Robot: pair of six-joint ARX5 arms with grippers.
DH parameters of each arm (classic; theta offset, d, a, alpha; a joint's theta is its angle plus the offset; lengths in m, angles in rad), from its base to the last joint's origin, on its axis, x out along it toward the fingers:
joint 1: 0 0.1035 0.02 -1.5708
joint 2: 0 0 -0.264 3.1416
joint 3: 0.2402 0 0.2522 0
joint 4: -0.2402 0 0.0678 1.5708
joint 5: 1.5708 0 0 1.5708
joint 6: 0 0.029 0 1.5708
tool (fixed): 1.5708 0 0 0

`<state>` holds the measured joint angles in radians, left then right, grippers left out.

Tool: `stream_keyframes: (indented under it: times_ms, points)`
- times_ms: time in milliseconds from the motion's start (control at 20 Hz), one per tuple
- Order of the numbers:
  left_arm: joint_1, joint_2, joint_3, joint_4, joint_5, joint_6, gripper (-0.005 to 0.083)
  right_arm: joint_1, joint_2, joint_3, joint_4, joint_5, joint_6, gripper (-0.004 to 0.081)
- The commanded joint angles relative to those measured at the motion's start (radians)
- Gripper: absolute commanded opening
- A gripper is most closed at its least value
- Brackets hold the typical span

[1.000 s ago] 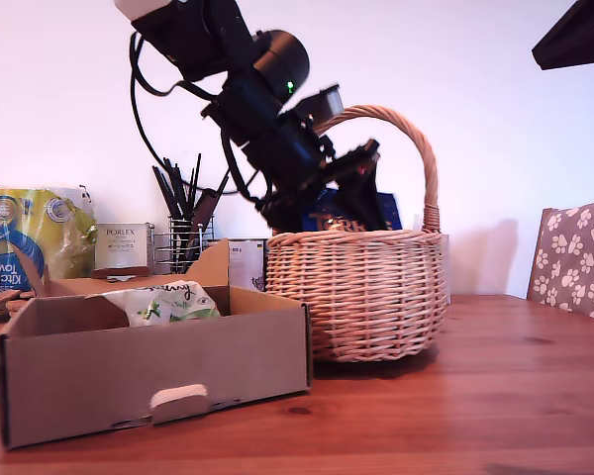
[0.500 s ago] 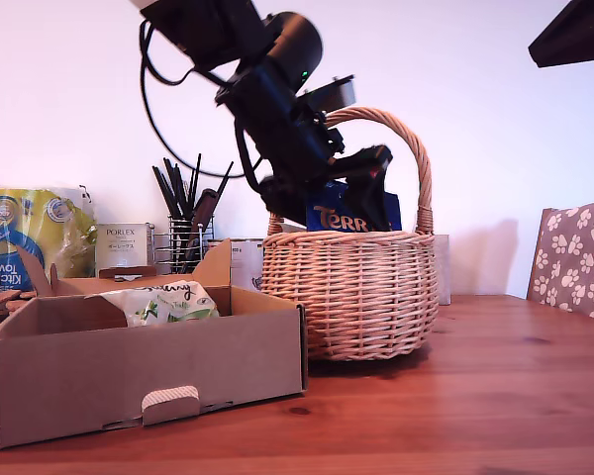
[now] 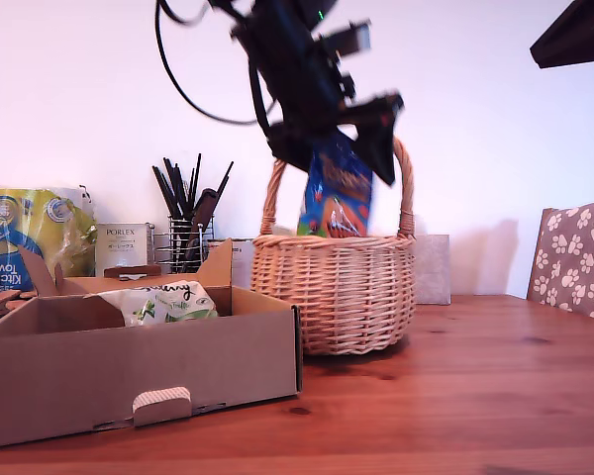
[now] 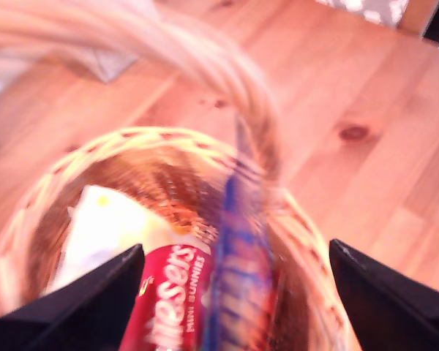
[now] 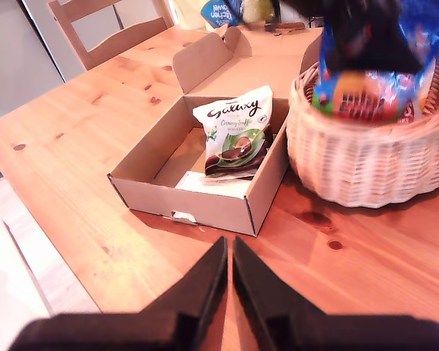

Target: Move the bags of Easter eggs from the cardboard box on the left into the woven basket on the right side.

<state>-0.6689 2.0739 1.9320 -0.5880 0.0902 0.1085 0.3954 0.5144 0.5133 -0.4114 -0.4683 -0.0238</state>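
Overhead in the exterior view, my first gripper (image 3: 335, 139) hung above the round tan wicker basket with its tall arched handle (image 3: 332, 287). The dark blue glossy pouch (image 3: 337, 195) dangled below it, its lower end already inside the rim, probably so that it would land among the others. The wide, shallow brown cardboard box (image 3: 139, 371) sat just beside the basket on the exterior view's left. It held the white-green Galaxy pouch (image 3: 163, 302), which was yet to be moved.

Looking along my first gripper, the jaws stood wide apart. The blue pouch was edge-on and blurred between them and touched neither finger, so I judged it released. Under it, a red Maltesers pouch (image 4: 174, 307) and a pale pouch (image 4: 102, 227) lay in the basket.

From the second wrist view, my second gripper (image 5: 229, 241) hovered well clear over the wooden table (image 5: 88, 117). Its jaws were pressed together on nothing, likely waiting its turn at the box.
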Motion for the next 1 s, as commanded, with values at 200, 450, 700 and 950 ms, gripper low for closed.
stream_keyframes:
  times_ms: [200,450,700,950]
  points:
    - [0.06,-0.032,0.043,-0.092,0.089,-0.086,0.0735,0.006,-0.002,0.007,0.007,-0.005,0.0,-0.0013]
    - [0.088,-0.032,0.043,-0.107,0.13,-0.23,0.0735,0.006,-0.002,0.007,0.008,-0.005,0.0,-0.0013]
    - [0.093,-0.032,0.043,-0.174,0.128,-0.32,0.0735,0.006,-0.002,0.007,0.009,-0.008,0.0,-0.0013]
    - [0.121,-0.032,0.043,-0.192,0.232,-0.383,0.0735,0.007,-0.002,0.007,0.01,-0.05,0.001,-0.0013]
